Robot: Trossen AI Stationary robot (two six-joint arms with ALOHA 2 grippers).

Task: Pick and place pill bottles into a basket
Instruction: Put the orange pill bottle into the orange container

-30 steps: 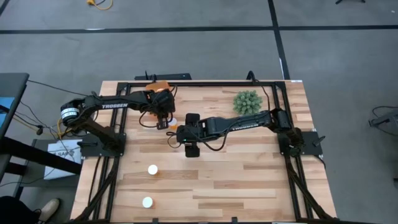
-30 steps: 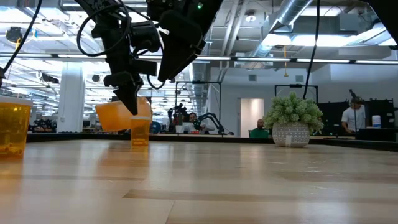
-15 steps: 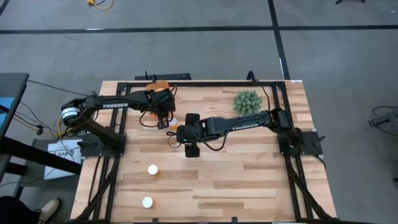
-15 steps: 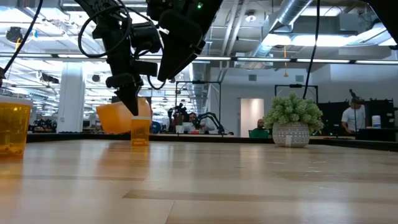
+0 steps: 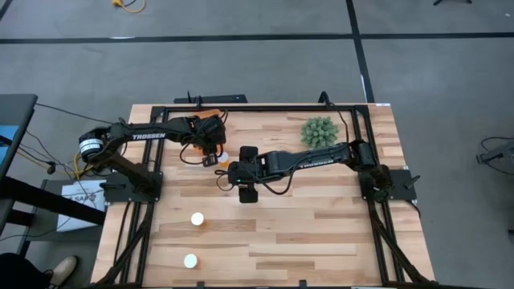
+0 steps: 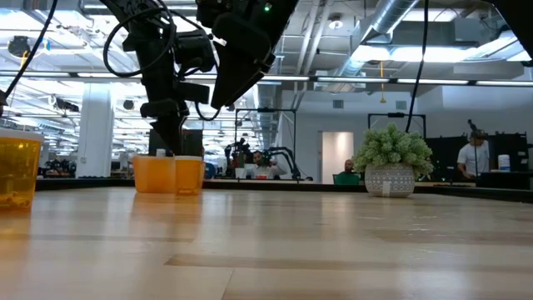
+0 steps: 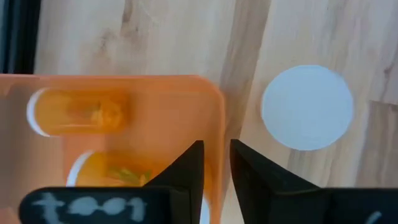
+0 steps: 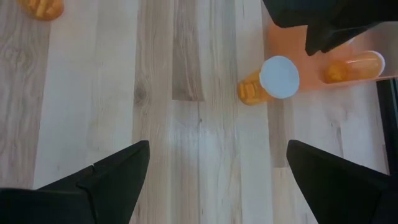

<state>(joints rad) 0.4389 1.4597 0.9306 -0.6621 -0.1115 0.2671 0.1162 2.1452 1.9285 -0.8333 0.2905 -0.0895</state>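
Observation:
The orange basket (image 7: pixel 124 149) stands on the table near the far left; it also shows in the high view (image 5: pixel 210 123) and the low view (image 6: pixel 154 173). Three pill bottles (image 7: pixel 81 112) are inside it. One bottle (image 7: pixel 306 107) stands upright just outside its wall and shows in the right wrist view (image 8: pixel 279 77). Two more bottles (image 5: pixel 197 218) (image 5: pixel 190 260) stand toward the near edge. My left gripper (image 7: pixel 216 165) is opening at the basket wall. My right gripper (image 8: pixel 217 180) hangs open and empty above the table's middle (image 5: pixel 242 172). My left gripper is letting go of the basket's side wall near a corner (image 7: pixel 219 134), one finger inside the basket and one outside. The fingers come from above, pointing down. The basket sits level with its bottom on the table.
A green spiky plant in a pot (image 5: pixel 319 131) stands at the far right. One bottle (image 6: pixel 17 171) stands near the table's near edge, close to the low camera. Bare wood lies on the table's right half and near side.
The basket hung tilted and raised off the table in my left gripper; it has now come down and sits level on the table beside the upright bottle. My left gripper has begun to let go of the wall. My right arm has kept still.

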